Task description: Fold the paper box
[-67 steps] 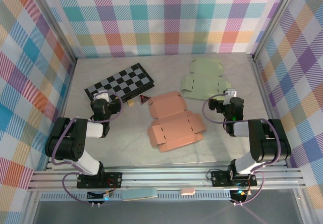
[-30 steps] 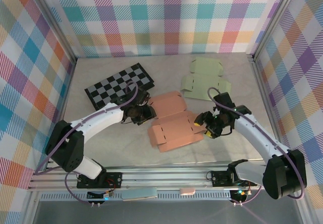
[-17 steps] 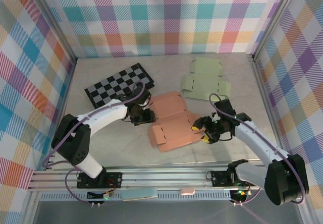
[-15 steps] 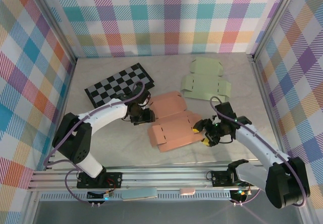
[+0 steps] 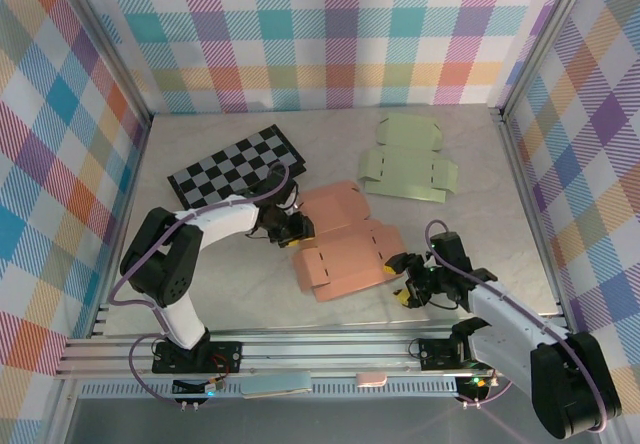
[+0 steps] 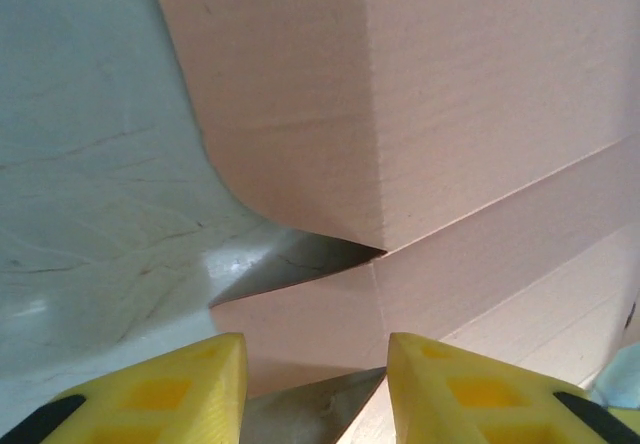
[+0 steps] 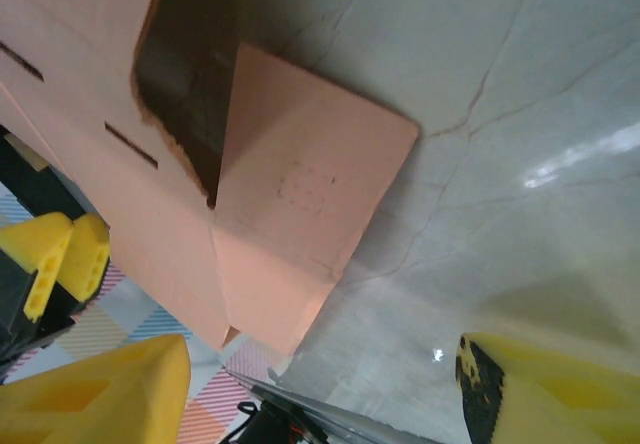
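A black-and-white chequered board [image 5: 235, 169] lies at the rear left of the pale marbled table [image 5: 230, 289]. The left gripper [image 5: 297, 229] sits at the left edge of the flat pink cardboard box blank [image 5: 345, 244], which lies mid-table. Its jaws are partly apart and hold nothing. The right gripper [image 5: 404, 280] gapes wide at the blank's right flap, gripping nothing. A flat pale green cardboard blank [image 5: 408, 164] lies at the rear right.
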Controlling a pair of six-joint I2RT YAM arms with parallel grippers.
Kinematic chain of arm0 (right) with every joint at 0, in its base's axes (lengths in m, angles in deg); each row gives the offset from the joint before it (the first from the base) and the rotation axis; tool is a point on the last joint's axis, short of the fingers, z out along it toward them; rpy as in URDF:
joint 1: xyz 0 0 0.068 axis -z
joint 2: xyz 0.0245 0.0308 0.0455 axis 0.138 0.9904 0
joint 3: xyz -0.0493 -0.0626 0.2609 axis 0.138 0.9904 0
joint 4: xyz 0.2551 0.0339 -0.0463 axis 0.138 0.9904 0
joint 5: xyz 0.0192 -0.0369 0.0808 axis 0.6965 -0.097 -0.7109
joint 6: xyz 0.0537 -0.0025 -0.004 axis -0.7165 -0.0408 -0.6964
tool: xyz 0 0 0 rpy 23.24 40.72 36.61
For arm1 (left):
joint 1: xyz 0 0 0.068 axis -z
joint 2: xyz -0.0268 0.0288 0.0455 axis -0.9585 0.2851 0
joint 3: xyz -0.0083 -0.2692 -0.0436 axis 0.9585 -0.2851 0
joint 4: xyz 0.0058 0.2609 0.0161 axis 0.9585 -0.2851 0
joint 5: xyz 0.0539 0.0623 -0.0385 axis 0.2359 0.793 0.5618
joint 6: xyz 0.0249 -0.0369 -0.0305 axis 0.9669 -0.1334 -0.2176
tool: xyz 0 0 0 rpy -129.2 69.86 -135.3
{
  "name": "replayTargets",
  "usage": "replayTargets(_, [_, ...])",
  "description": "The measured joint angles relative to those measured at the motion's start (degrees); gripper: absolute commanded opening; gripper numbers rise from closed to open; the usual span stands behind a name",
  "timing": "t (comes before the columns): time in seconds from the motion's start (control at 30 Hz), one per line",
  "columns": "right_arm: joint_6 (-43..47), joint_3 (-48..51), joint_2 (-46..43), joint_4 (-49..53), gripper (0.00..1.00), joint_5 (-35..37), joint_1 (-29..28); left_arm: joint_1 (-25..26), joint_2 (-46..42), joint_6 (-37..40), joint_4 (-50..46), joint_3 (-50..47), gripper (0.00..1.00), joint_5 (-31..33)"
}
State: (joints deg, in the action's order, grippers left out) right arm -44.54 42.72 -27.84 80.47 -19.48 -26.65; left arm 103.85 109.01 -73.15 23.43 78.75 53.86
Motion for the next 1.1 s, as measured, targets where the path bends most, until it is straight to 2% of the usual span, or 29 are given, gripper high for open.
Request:
replayTargets(0.27, [0.2, -0.7, 3.3, -3.3, 0.71, 0.4, 1.4, 4.8, 1.5, -7.8, 8.4, -0.5, 0.39, -4.4])
replayTargets(0.5, [7.3, -7.3, 6.7, -0.7, 0.71, -2.2, 13.0, 5.9, 1.7, -11.5, 10.8, 1.1, 0.44, -5.7])
replayTargets(0.67, [14.3, -14.2, 10.8, 3.8, 0.7, -4.2, 19.0, 4.2, -1.4, -7.5, 1.6, 3.2, 0.45, -3.4])
replayTargets(0.77, [16.8, -16.2, 11.3, 5.7, 0.69, -5.1, 19.1, 3.0, -3.5, -2.5, -6.4, 5.7, 0.45, 0.0])
replayTargets(0.9, [18.0, -16.2, 10.7, 8.0, 0.69, -5.9, 19.0, 2.5, -4.7, 2.8, -12.4, 6.3, 0.45, 2.2])
replayTargets(1.1, [15.4, -11.1, 8.9, 4.7, 0.67, -6.5, 17.8, 2.5, -4.6, 4.9, -14.2, 3.9, 0.45, 2.5])
